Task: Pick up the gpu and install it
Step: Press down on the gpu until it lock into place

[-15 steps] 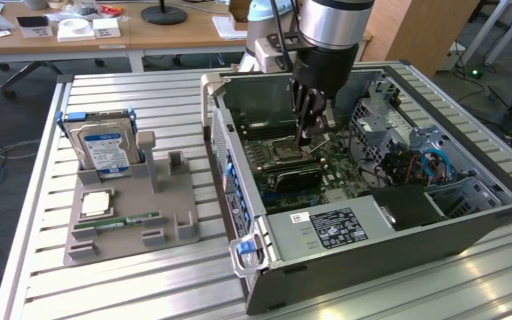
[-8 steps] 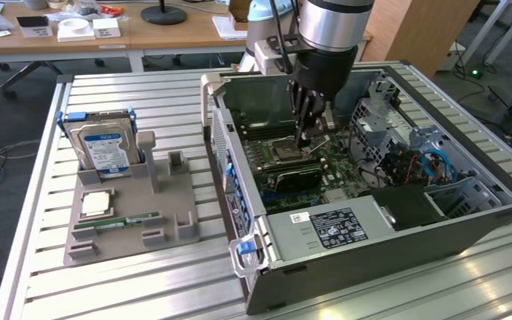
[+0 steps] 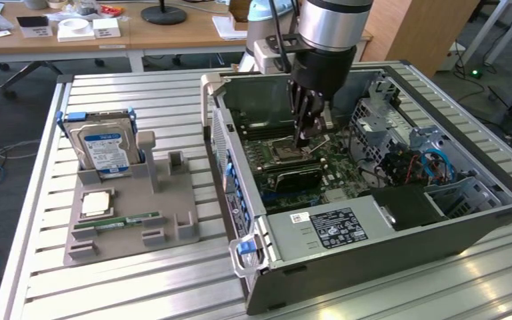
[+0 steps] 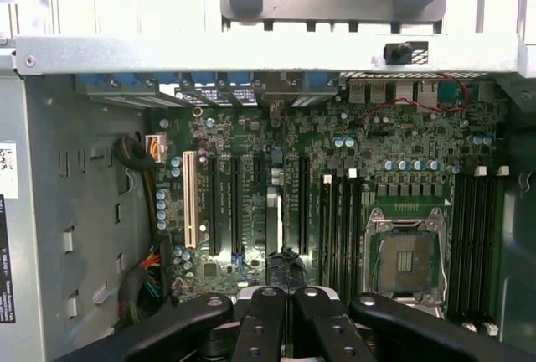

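Note:
The gpu (image 3: 288, 177), a thin card with a black face, stands on edge in a slot of the green motherboard (image 3: 338, 167) inside the open computer case (image 3: 238, 200). My gripper (image 3: 306, 141) hangs just above and behind the card with its fingers shut together and nothing between them. In the wrist view the shut gripper (image 4: 285, 297) looks straight down on the gpu (image 4: 278, 236), seen edge-on between the long black slots of the motherboard (image 4: 402, 178). Whether the fingertips touch the card's top edge I cannot tell.
An empty CPU socket (image 3: 285, 155) lies beside the card. Left of the case in the exterior view, a grey holder (image 3: 131, 220) carries a blue-labelled hard drive (image 3: 105, 150), a CPU chip (image 3: 94, 203) and a green RAM stick (image 3: 118, 222). Cables and drive cages (image 3: 416, 160) fill the case's right side.

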Robot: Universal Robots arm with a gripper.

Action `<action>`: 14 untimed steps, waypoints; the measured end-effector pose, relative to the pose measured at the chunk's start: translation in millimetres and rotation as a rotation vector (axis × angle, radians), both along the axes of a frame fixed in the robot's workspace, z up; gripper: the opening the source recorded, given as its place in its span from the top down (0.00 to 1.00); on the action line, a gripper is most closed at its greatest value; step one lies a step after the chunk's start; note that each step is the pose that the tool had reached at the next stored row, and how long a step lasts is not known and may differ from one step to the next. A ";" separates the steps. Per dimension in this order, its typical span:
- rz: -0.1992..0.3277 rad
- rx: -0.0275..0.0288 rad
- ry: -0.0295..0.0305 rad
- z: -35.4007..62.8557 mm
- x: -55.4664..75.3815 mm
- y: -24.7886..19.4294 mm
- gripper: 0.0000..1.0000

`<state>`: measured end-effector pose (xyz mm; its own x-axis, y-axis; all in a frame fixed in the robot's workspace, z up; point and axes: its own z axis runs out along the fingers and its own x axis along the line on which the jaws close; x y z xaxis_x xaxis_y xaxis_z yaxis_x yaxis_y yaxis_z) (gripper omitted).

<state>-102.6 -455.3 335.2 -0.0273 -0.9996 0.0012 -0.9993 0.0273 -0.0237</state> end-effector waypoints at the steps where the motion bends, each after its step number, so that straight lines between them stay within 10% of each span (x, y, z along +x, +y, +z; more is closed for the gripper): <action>1: -0.001 -0.0002 0.0051 -0.4 0.0 0.2 0.89; 14: -0.004 -0.0001 0.0098 -4.8 0.6 2.1 0.89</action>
<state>-101.9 -453.3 330.4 -0.0312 -0.9995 0.0016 -0.9994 0.0312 -0.0139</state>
